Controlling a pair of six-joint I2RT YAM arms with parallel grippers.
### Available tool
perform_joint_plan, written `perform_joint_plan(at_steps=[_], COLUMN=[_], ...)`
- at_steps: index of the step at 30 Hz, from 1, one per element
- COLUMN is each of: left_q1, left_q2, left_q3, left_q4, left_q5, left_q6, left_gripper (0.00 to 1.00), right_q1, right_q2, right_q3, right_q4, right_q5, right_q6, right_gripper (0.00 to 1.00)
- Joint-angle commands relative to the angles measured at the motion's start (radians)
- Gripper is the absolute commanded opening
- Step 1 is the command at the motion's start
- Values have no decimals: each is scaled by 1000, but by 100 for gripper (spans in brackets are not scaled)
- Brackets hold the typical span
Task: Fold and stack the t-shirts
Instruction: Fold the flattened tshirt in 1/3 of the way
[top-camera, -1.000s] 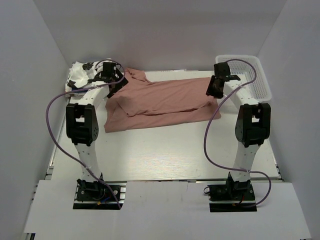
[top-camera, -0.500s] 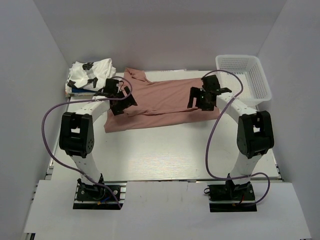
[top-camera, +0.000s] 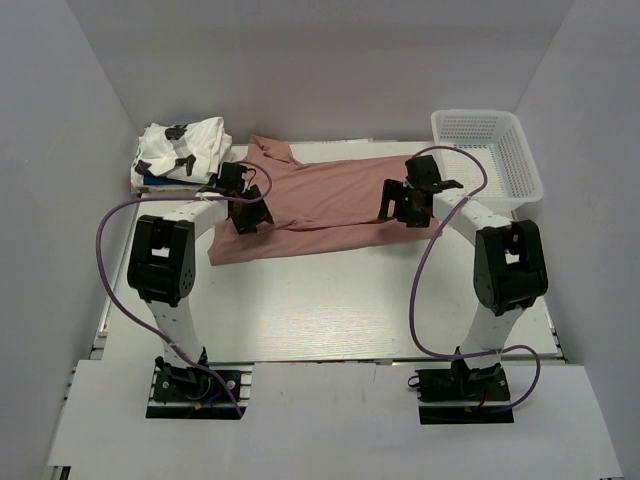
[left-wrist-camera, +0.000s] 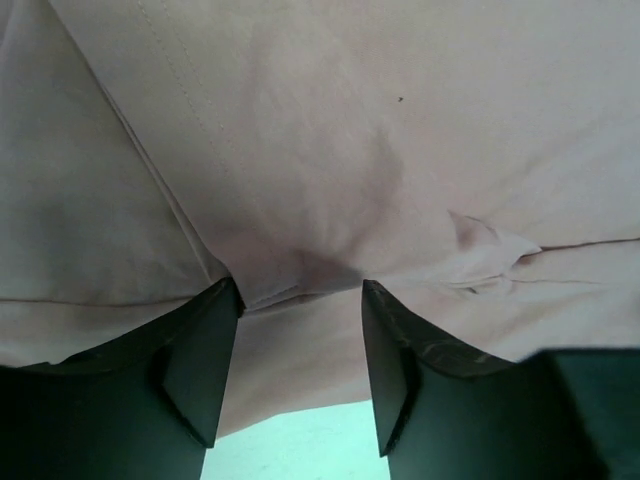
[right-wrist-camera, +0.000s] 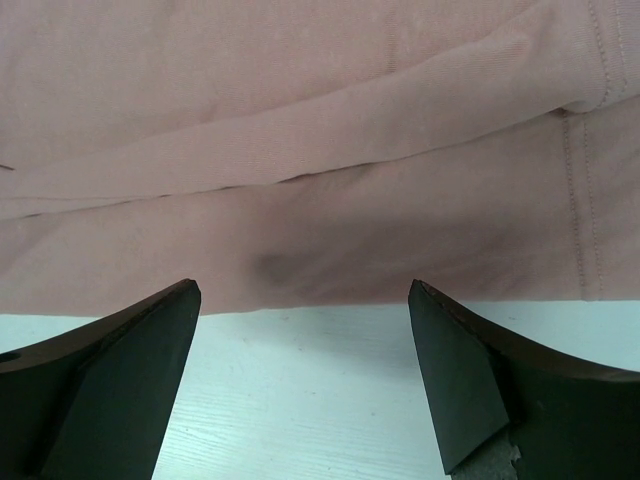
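Large plain dusty-pink cloth t-shirt (top-camera: 330, 195): likely soft, light, limp; take it at the hem corners. Your left jaws gape astride a fold, right jaws wide; both empty.

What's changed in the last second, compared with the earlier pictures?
Both arms swung in from the far corners of the pink t-shirt. The left gripper shifted a little right and nearer, and the right gripper shifted a little left and nearer. Both now sit open at the pink t-shirt's near edge, gripping nothing. The shirts and basket look unmoved.
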Motion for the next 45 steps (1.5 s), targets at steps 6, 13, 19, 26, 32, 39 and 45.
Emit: perform_joint_plan(at_steps=[6, 13, 19, 26, 32, 39, 45], left_q1=[-5, -5, -5, -5, -5, -5, -5], left_q2=[65, 57, 126, 331, 399, 378, 56], left_q3=[70, 128, 289, 617, 748, 786, 327], left_q4=[-21, 53, 22, -90, -82, -19, 60], left_q5=[-44, 0, 32, 68, 58, 126, -18], left_q6=[4, 77, 205, 263, 297, 317, 282], left_gripper=[28, 0, 0, 7, 67, 68, 100], right_q1=[-6, -5, -8, -8, -3, 3, 7], right_q2=[31, 17, -4, 19, 29, 17, -23], right_q3=[-7, -24, -33, 4, 56, 64, -1], right_q4=[21, 18, -4, -27, -33, -27, -4], right_q5=[14, 51, 88, 122, 140, 106, 106], right_q6=[4, -1, -21, -35, -58, -67, -67], right_gripper=[90, 90, 90, 90, 90, 90, 90])
